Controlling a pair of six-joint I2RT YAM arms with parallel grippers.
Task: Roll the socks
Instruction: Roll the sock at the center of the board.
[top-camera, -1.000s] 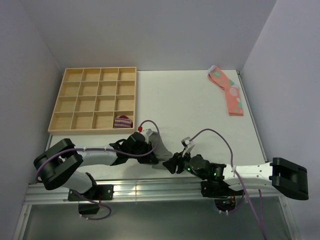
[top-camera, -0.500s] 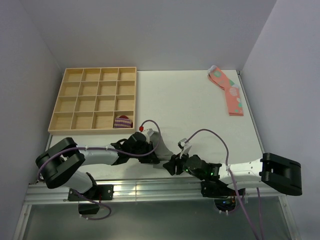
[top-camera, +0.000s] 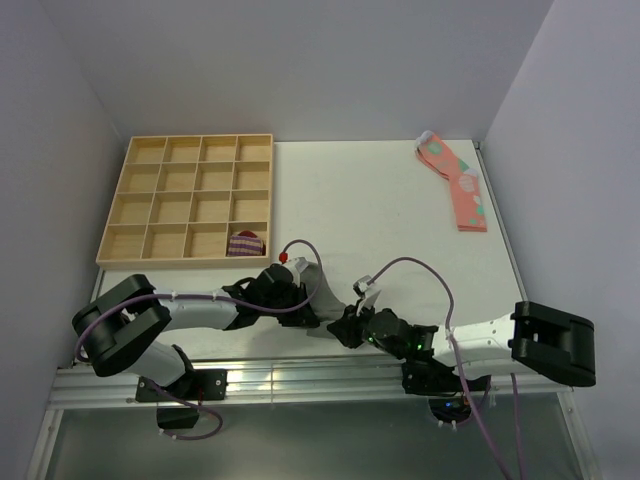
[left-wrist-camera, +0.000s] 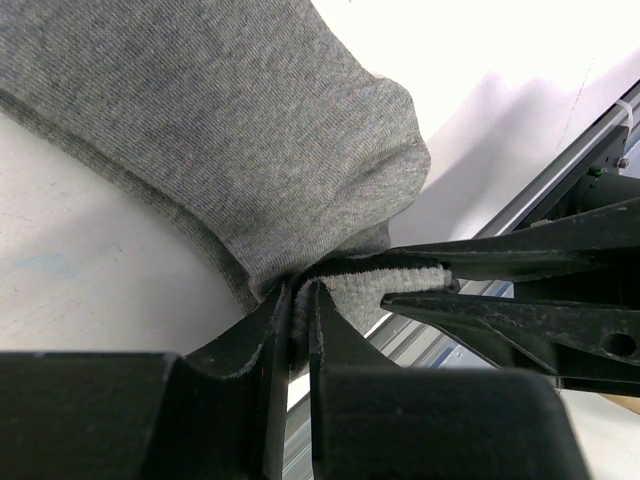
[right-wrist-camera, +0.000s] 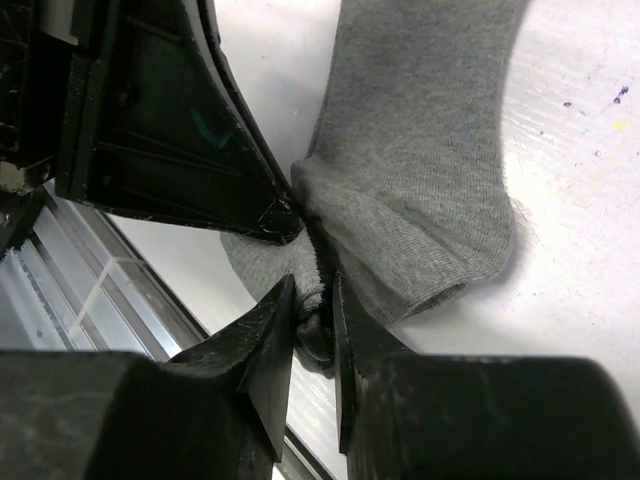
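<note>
Wooden tray (top-camera: 185, 200): is standing at the far left of the desk (top-camera: 390, 220), and every place below is being given from it.
Purple-striped bundle (top-camera: 245, 243): is being held in the tray's near right corner compartment.
Left end effector (top-camera: 300, 305): is being positioned just in front of the tray's near right corner. In the left wrist view its jaws (left-wrist-camera: 300, 300) are being pressed together on the edge of the grey sock (left-wrist-camera: 230, 120).
Grey sock (top-camera: 318, 283): is being pinched on the desk just in front and to the right of the tray's near right corner, between the two end effectors. Its near end is being bunched into a fold, while the rest is lying flat.
Right end effector (top-camera: 345, 325): is being positioned right of the tray's near right corner, nearer the desk's front edge than the left one. Its jaws (right-wrist-camera: 312, 290) are being closed on a fold of the same sock (right-wrist-camera: 420, 170), tips close to the left end effector (right-wrist-camera: 170, 130).
Pink socks (top-camera: 455, 180): are lying flat, well to the right of the tray, at the desk's far right edge.
</note>
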